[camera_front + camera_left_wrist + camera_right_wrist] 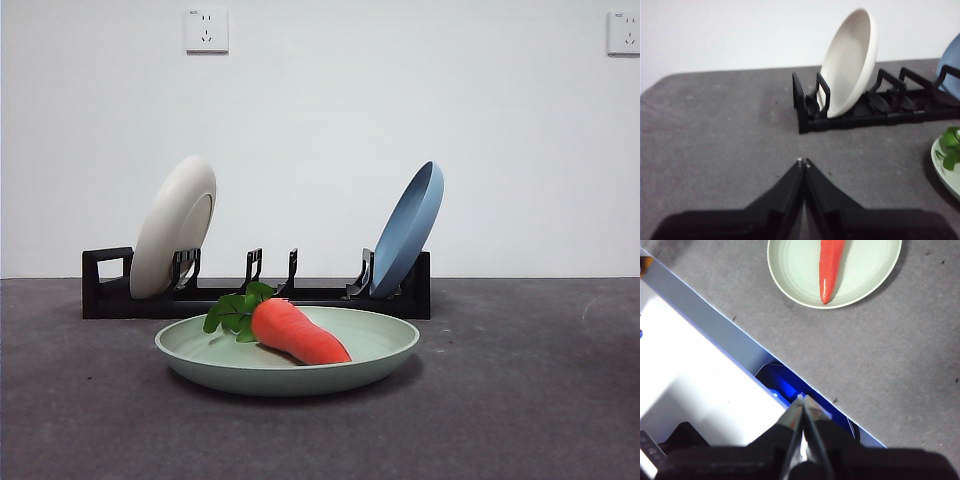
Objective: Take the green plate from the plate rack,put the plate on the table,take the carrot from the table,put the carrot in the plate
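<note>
Item: carrot (298, 333), toy, plump orange-red body tapering to a blunt tip, green leaf tuft at the wide end. Location: lying on its side in the green plate (385, 352), body across the well, tuft toward the rim nearest the rack. Judged handling: light, probably a smooth moulded surface with a slight sheen, so liable to slip or roll under a pinch; best taken across the thick middle of the body, square to its long axis, not by the soft leaves or the narrowing tip. Item: green plate, pale sage, shallow with raised rim, flat on the counter (530, 400) just in front of the plate rack (105, 290). Judged handling: stiff, light, matte, thin at the edge; the rim is the only practical hold, and a one-sided pinch would tilt it and send the carrot rolling. Rack contents: cream-white plate (175, 235) leaning in the slot near the loop-handle end, blue plate (408, 230) leaning at the far end, middle slots vacant. Left gripper (804, 161): jaws clenched tip to tip on nothing, low over bare counter, well apart from the rack. Right gripper (802, 397): jaws likewise pressed together and unloaded, high over the counter's edge, well apart from the plate. Status, as judged: both placements appear done; nothing in hand.
</note>
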You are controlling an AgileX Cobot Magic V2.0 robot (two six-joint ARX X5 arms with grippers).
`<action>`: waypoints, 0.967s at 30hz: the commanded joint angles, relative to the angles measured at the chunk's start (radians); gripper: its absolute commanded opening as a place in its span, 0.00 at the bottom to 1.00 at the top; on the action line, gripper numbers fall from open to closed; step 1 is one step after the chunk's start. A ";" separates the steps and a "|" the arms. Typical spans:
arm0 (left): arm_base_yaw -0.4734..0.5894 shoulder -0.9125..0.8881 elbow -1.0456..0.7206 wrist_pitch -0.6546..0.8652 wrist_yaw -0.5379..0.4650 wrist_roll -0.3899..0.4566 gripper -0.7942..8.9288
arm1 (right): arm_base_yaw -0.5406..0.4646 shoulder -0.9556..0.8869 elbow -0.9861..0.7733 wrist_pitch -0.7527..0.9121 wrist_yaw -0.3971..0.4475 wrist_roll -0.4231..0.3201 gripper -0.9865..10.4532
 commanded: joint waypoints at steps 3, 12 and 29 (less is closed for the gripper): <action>0.002 -0.003 -0.010 -0.060 0.003 -0.051 0.08 | 0.002 -0.001 -0.004 0.003 0.002 -0.008 0.09; 0.005 -0.003 -0.010 -0.068 -0.005 -0.064 0.08 | 0.002 -0.001 -0.004 0.003 0.002 -0.008 0.09; 0.005 -0.003 -0.010 -0.068 -0.004 -0.064 0.08 | -0.046 -0.035 -0.005 0.048 0.041 -0.111 0.09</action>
